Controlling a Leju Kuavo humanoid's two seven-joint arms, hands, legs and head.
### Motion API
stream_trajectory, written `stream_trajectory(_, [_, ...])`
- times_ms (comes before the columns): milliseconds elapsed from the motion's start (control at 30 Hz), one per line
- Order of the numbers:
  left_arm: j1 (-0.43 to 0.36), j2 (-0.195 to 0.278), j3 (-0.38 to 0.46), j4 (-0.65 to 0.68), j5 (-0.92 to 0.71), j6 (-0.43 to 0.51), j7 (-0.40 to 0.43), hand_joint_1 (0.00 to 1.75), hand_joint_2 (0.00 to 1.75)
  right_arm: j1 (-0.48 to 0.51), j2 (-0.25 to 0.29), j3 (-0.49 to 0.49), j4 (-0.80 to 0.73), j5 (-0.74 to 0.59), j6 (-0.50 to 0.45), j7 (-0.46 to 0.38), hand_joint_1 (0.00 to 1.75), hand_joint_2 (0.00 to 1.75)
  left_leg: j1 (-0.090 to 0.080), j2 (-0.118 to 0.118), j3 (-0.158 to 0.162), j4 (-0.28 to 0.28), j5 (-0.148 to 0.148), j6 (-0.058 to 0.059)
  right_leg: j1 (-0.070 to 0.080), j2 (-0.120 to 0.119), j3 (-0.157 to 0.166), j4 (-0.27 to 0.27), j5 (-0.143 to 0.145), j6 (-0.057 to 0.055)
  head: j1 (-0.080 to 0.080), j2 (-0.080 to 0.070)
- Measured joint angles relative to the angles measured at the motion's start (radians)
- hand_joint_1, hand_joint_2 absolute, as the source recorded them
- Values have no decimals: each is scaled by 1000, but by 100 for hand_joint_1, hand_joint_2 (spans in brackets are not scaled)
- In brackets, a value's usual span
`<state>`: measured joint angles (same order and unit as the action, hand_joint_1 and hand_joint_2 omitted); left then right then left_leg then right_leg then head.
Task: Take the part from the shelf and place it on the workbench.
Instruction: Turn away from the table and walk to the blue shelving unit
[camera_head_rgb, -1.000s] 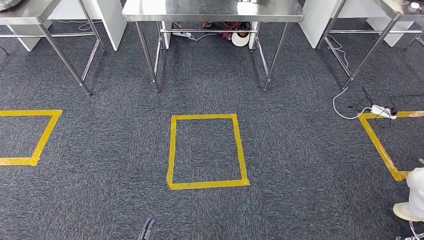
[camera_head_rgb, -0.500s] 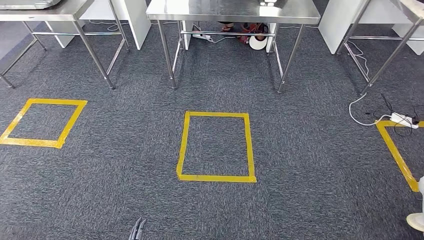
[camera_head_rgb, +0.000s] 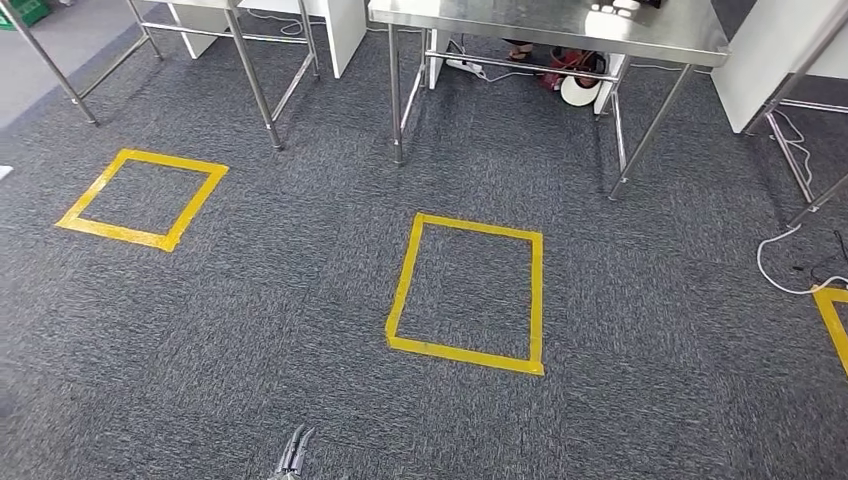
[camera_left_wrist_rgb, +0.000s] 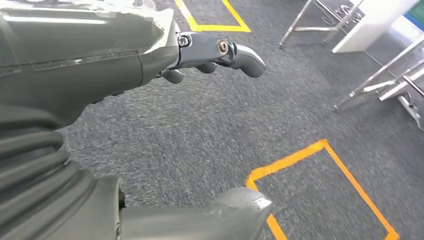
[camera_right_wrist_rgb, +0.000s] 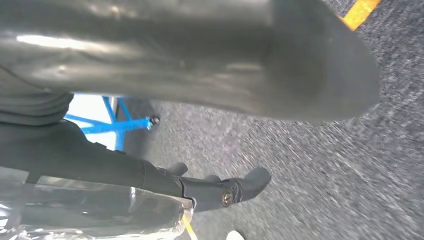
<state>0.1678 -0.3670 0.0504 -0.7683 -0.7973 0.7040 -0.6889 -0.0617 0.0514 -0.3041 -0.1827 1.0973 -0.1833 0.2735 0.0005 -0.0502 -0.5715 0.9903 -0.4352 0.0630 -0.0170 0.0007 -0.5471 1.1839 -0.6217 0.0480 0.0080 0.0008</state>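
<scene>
No part or shelf can be made out in these views. A steel workbench stands ahead at the far side of the carpet, with small pale things near its back edge. The dark fingertips of my left hand poke in at the bottom of the head view. In the left wrist view my left hand hangs over the carpet, thumb and fingers apart, holding nothing. In the right wrist view my right hand also has fingers and thumb apart over bare carpet.
Yellow tape squares mark the grey carpet, one in the middle and one to the left. More steel tables stand at the far left. A white cable lies at the right, and a blue frame stands behind my right hand.
The whole picture has shifted right and tilted, so the camera has turned left. A white thing at the right edge has dropped out of the picture. Both hands hold nothing throughout.
</scene>
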Motion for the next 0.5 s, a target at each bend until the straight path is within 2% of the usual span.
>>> stream_trajectory(33, [1,0,-2,-1,0,0,0,0,0,0,-1,0,0,1,0,-1,0,0,1,-11,-2,2,2,-4,-6,18,31,-73,35,10,0,0])
stream_trajectory(67, [1,0,-3,-3,0,0,0,0,0,0,-1,-1,0,1,0,-1,0,0,-1,-22,-5,7,3,-8,-9,37,54,-137,63,15,1,0])
stream_trajectory(100, [1,0,-4,-6,0,0,0,0,0,0,-1,-1,0,1,0,-2,0,0,-3,-31,-9,11,4,-14,-12,52,69,-182,82,14,1,0])
stream_trajectory(133, [2,0,-4,-9,0,0,0,0,0,0,-1,-2,0,1,1,-2,0,0,-5,-40,-14,14,6,-20,-11,61,73,-202,89,9,1,0])
stream_trajectory(200, [6,0,-3,-16,-1,0,0,0,0,0,-1,-5,0,1,2,-2,0,0,-3,-55,-20,14,11,-33,-8,45,71,-204,95,-8,0,0])
stream_trajectory(233, [8,0,-2,-20,-1,0,0,0,0,-1,0,-6,0,2,2,-2,0,0,-2,-49,-25,19,9,-38,-10,35,73,-205,99,-16,0,0])
stream_trajectory(267, [10,0,-1,-23,-1,0,0,0,0,-2,0,-8,0,2,2,-2,0,0,0,-32,-35,38,-6,-43,-12,24,74,-206,104,-25,-3,0])
stream_trajectory(300, [11,0,-1,-27,-1,0,0,0,0,-1,0,-10,0,2,2,-2,0,0,1,-8,-52,77,-33,-47,-15,12,75,-208,107,-32,-6,0])
stream_trajectory(333, [11,0,0,-30,-1,0,0,0,0,0,0,-12,-1,2,2,-2,0,0,2,18,-78,136,-70,-51,-13,-1,74,-207,109,-36,-9,0])
stream_trajectory(400, [12,0,1,-34,0,0,0,0,0,4,-1,-15,-1,2,3,-2,0,0,6,40,-135,269,-132,-59,-8,-29,69,-207,109,-39,-12,0])
stream_trajectory(433, [14,1,2,-34,0,0,0,0,0,5,-1,-16,-1,2,4,-2,0,0,8,44,-149,305,-141,-62,-7,-43,66,-207,109,-40,-12,0])
stream_trajectory(467, [17,1,2,-36,1,0,0,0,0,4,-1,-16,-1,2,5,-2,0,0,10,48,-143,301,-130,-63,-7,-55,64,-206,108,-40,-12,0])
stream_trajectory(500, [19,1,4,-39,1,0,0,0,0,3,-1,-16,-1,2,6,-2,0,0,12,56,-116,256,-105,-63,-7,-67,64,-206,107,-40,-12,0])
